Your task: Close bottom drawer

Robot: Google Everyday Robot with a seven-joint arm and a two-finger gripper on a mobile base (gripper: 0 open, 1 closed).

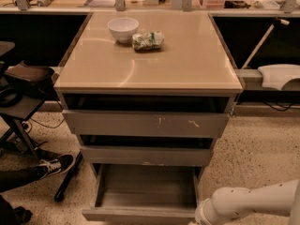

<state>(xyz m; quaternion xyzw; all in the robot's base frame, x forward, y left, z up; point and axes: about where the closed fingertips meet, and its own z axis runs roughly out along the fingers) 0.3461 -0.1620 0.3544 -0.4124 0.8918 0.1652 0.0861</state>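
The bottom drawer (145, 191) is pulled far out of the grey cabinet, its shallow grey box open and empty, its flat front (138, 214) near the lower edge of the view. Above it sit the mid-width drawer front (145, 155) and the widest front (145, 123) with pale scratch marks, both slightly out. My white arm (248, 201) reaches in from the lower right, its end by the bottom drawer's right front corner. The gripper itself is below the view's edge and hidden.
A white bowl (123, 29) and a crumpled snack bag (148, 40) sit on the beige cabinet top (150, 69). A person's shoe (54, 165) and a chair base (18, 125) stand at the left. Speckled floor lies at the right.
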